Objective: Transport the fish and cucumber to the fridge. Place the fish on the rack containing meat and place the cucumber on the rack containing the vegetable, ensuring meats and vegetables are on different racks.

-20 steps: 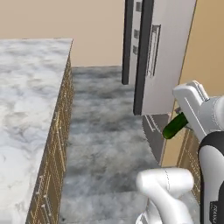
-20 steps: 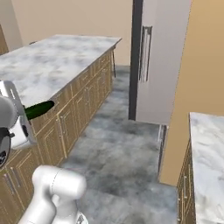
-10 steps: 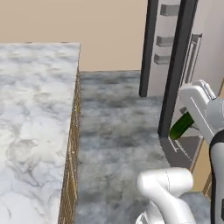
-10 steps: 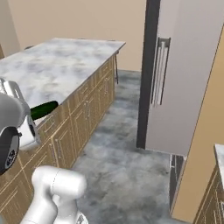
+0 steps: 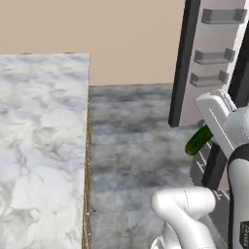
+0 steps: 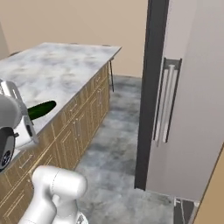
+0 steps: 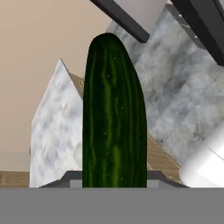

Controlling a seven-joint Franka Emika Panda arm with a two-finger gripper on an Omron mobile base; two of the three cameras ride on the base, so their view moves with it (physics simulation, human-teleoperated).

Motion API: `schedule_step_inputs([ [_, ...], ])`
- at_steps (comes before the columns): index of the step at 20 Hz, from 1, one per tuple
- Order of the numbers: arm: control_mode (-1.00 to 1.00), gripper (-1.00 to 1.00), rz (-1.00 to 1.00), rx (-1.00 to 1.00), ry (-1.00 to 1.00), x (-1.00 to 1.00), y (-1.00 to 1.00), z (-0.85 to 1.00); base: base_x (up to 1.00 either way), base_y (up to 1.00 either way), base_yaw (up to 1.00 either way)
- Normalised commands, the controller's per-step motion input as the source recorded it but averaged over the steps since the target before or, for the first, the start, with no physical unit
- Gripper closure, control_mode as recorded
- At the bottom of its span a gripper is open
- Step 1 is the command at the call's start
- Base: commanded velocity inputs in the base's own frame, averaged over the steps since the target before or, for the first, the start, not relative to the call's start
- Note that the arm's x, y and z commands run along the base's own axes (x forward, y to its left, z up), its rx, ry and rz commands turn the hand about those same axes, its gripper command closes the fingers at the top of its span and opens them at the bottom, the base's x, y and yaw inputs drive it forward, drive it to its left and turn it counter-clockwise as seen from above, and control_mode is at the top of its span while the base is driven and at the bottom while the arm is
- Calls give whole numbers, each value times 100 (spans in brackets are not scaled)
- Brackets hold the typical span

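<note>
the two-finger gripper is clamped narrow on the dark green smooth oblong cucumber, which runs straight out toward 12 o'clock in the hand view, over the grey mottled floor. in the left base view the cucumber pokes out toward 8 o'clock from the white hand, with the tall silver-grey fridge at 1 o'clock, its dark-edged door open. in the right base view the cucumber sits at 9 o'clock, in front of the grey marble counter with wooden cabinet fronts, with the fridge's long vertical bar handles at 3 o'clock
</note>
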Motion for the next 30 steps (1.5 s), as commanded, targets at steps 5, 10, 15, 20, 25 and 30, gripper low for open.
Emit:
schedule_step_inputs([
  [5, 100, 100, 0, 0, 0, 0, 0, 0, 100, -1, -3],
  [10, 100, 100, 0, 0, 0, 0, 0, 0, 100, 49, -23],
  [15, 100, 100, 0, 0, 0, 0, 0, 0, 100, 73, -49],
  [20, 100, 100, 0, 0, 0, 0, 0, 0, 62, 54, -79],
  [25, 100, 100, 0, 0, 0, 0, 0, 0, 11, 3, -71],
  [30, 100, 100, 0, 0, 0, 0, 0, 0, 61, -2, -65],
])
